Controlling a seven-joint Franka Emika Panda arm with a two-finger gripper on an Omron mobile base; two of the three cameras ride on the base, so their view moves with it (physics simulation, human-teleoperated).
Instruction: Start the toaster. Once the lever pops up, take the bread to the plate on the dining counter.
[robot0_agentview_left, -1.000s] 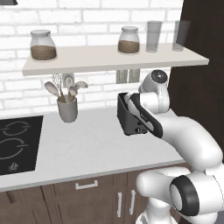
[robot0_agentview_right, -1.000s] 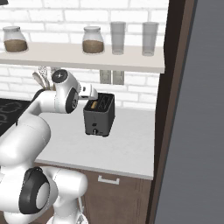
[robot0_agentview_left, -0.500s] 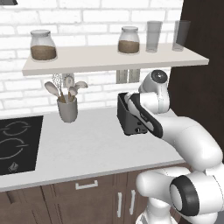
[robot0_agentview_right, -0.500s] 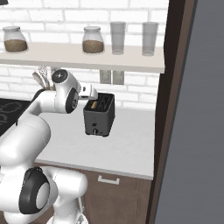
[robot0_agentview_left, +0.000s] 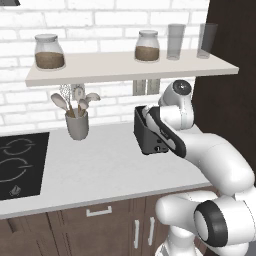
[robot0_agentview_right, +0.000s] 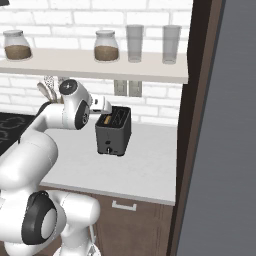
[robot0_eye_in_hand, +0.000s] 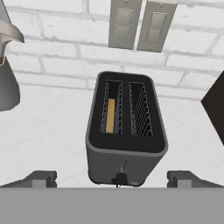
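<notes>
- With the hand (robot0_eye_in_hand: 112, 179) hovering just above and in front of the toaster (robot0_eye_in_hand: 126, 131), I look down along it: its two tips sit wide apart, one at each lower corner of the hand view, and nothing is between them.
- Straight ahead and below the hand lies the toaster on the worktop (robot0_agentview_left: 100, 170), against the brick wall, under two wall sockets (robot0_eye_in_hand: 139, 25).
- Its long axis, slots included, runs away from me toward the wall; the short front face with the lever (robot0_eye_in_hand: 120, 178) points back at the hand, midway between the tips.
- I judge that lever to be already pressed down, so the toaster looks started.
- Count: one toaster with two slots; one slice of bread (robot0_eye_in_hand: 110, 115), standing in the left slot as I see it, the right slot bare wire.
- Also: one grey utensil cup (robot0_agentview_left: 77, 125) to the left, two jars (robot0_agentview_left: 49, 52) and two glasses (robot0_agentview_left: 176, 41) on the shelf (robot0_agentview_left: 125, 67), one hob (robot0_agentview_left: 22, 165).
</notes>
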